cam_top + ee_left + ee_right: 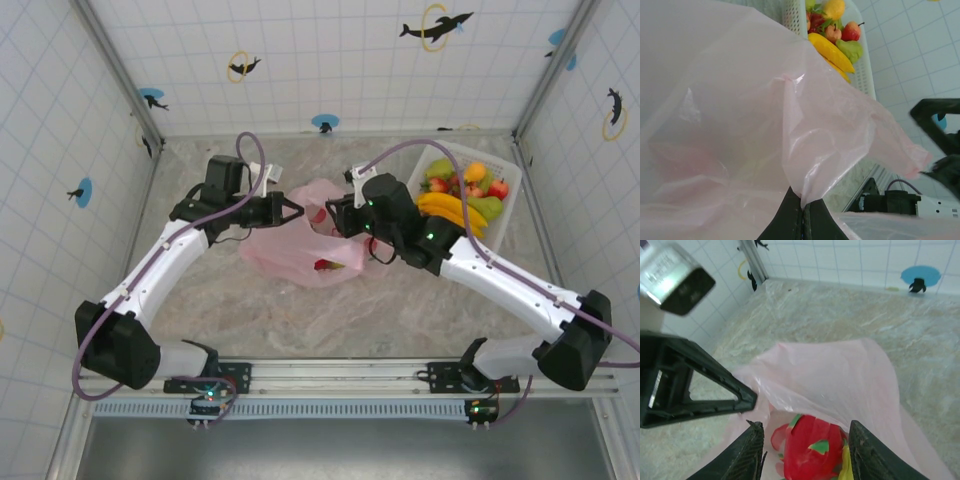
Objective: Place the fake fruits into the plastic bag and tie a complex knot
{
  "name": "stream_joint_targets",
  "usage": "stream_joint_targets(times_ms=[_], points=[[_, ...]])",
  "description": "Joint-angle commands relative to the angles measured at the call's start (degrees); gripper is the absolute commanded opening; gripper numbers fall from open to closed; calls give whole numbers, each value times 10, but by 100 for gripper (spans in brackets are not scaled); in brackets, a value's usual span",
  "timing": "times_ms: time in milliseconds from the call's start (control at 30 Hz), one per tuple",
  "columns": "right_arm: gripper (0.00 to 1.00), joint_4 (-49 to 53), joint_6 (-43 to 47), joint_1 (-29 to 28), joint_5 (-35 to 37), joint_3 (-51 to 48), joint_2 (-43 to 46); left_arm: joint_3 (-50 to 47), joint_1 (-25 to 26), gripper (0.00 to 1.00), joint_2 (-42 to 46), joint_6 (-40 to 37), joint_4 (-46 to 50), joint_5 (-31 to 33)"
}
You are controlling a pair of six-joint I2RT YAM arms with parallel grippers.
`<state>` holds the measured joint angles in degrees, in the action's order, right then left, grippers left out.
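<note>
Mid-table (400, 310) lies the pink plastic bag (290, 250), thin, crinkled and translucent, with something red showing through its near side. At the bag's 10 o'clock edge the left claw (802, 207) is pinched tight on a fold of the film. At its 1 o'clock edge the right claw (807, 440) stands part-way apart over the bag mouth with a glossy red dragon fruit (810, 452) between the fingers; I cannot tell whether they grip it. Farther off at 2 o'clock, the white slatted basket (505, 205) holds yellow bananas (445, 208) and other fruit.
</note>
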<state>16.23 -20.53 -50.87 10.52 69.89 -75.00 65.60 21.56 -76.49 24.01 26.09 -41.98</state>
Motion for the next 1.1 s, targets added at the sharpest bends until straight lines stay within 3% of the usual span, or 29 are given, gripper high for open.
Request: stream_joint_targets(times_ms=[0, 233, 433, 600, 700, 833, 1067], points=[[49, 32, 19, 8, 40, 39, 29, -3, -4, 0, 11, -3, -10, -9], [53, 101, -1, 63, 84, 49, 78, -2, -5, 0, 12, -2, -10, -2], [67, 216, -13, 181, 49, 23, 149, 1, -5, 0, 10, 1, -12, 0], [78, 327, 24, 274, 33, -3, 153, 5, -5, 0, 12, 1, -10, 1], [83, 345, 42, 324, 2, -34, 136, 4, -4, 0, 13, 0, -9, 3], [87, 286, 45, 368, -51, -88, 93, 4, -5, 0, 13, -1, -9, 2], [88, 219, 45, 400, -51, -68, -67, 4, -5, 0, 16, 0, -8, 1]])
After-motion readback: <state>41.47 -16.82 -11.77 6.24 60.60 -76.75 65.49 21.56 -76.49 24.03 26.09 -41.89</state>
